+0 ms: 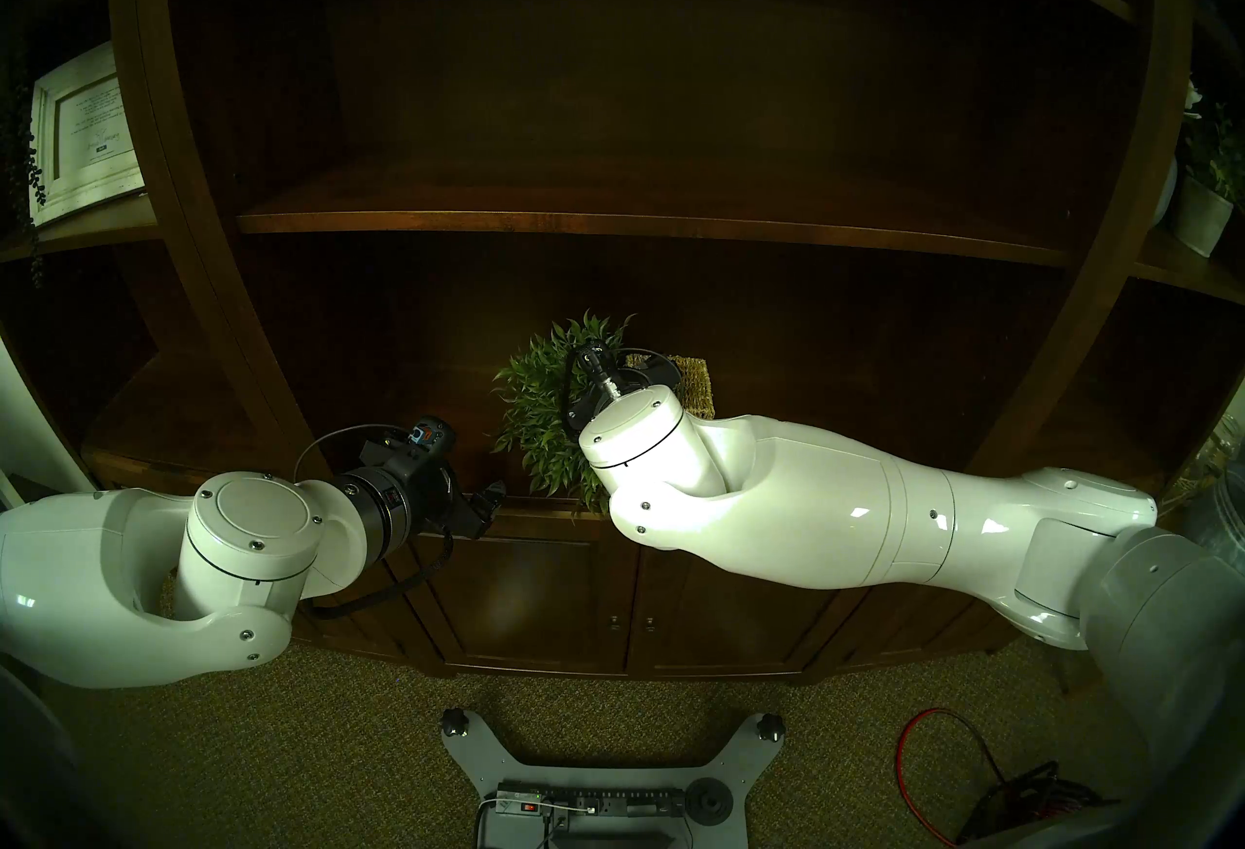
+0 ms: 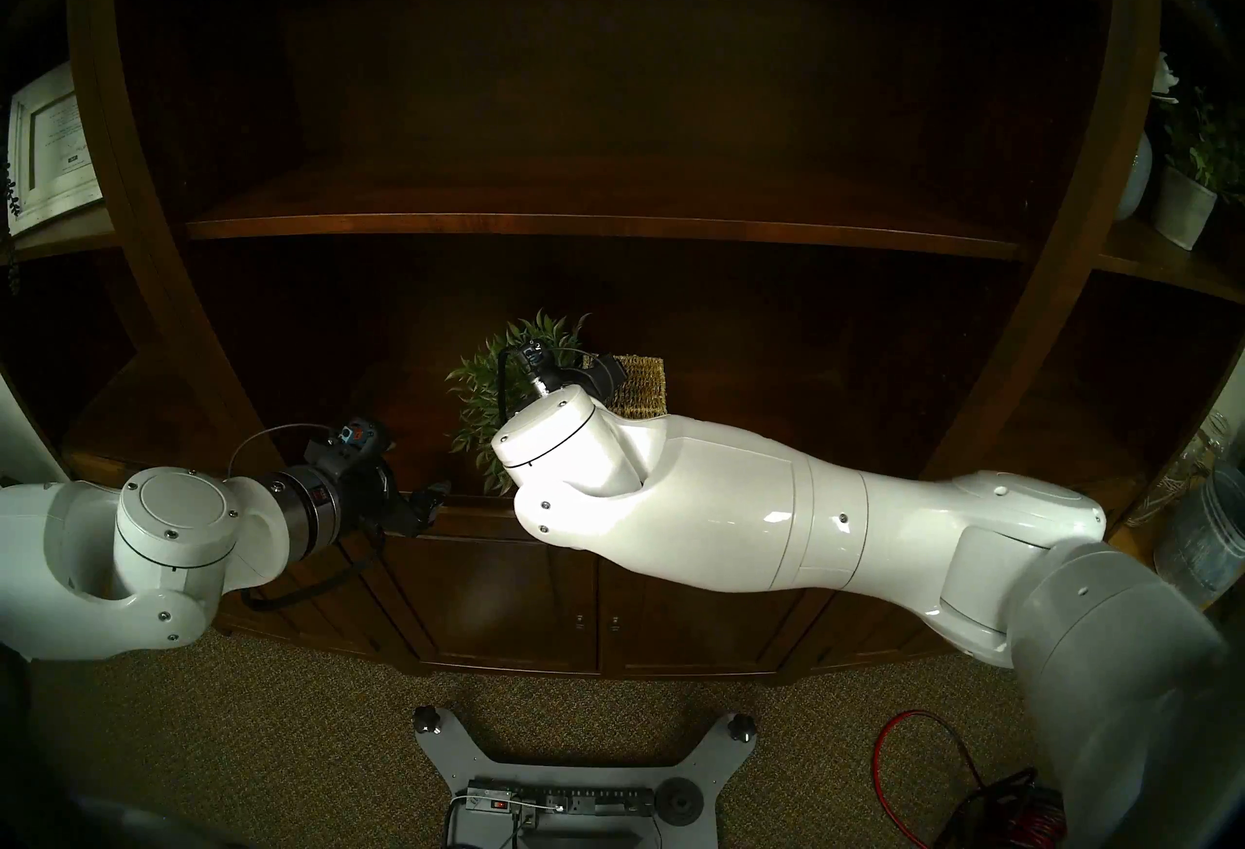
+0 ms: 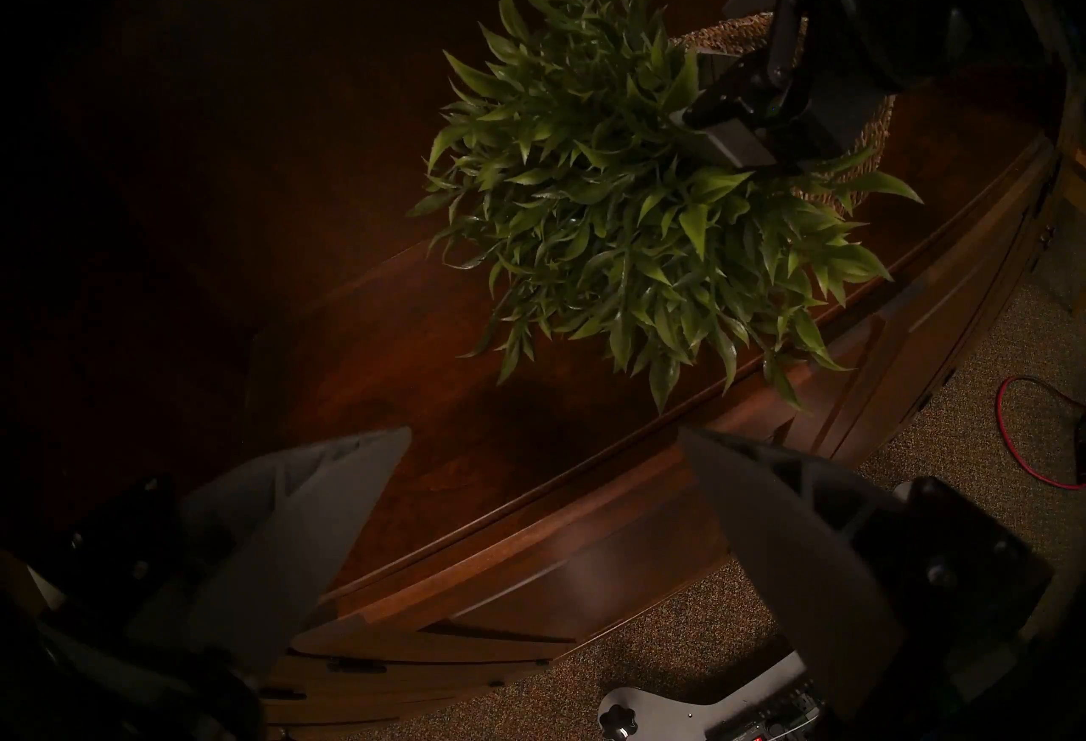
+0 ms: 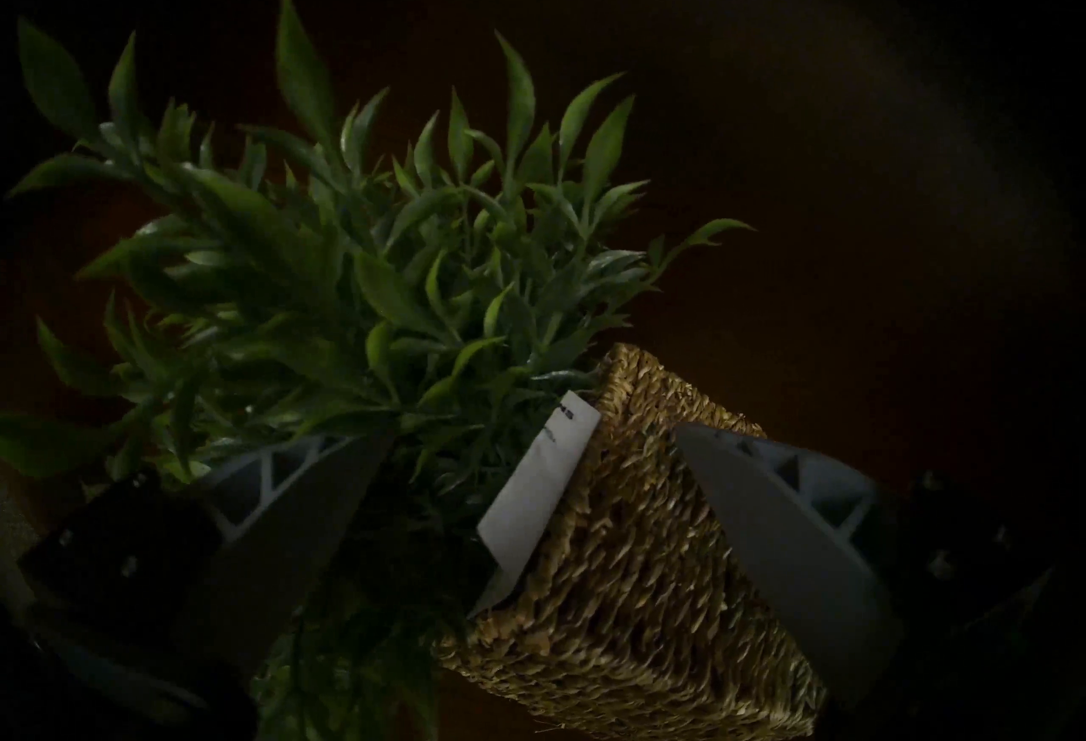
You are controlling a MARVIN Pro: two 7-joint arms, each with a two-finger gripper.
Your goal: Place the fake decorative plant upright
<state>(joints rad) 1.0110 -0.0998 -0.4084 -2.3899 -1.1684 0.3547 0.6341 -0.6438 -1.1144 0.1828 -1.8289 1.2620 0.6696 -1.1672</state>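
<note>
While the fake decorative plant point(image 1: 539, 410) lies on its side on the lowest open shelf point(image 1: 418, 423) of the dark wooden bookcase, leaves to the left and woven basket point(image 4: 640, 563) to the right, the right gripper point(image 4: 529, 493) straddles it with fingers spread wide, one in the foliage and one past the basket, gripping nothing. A white tag point(image 4: 538, 487) lies between them. Nearer and to the left, the left gripper point(image 3: 543, 493) hangs over the shelf's front edge, fingers released.

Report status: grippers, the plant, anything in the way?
Right gripper open, straddling the woven basket, no grip yet. Left gripper open, empty, off to the side. Fake plant on its side on the shelf. Nothing blocking.
</note>
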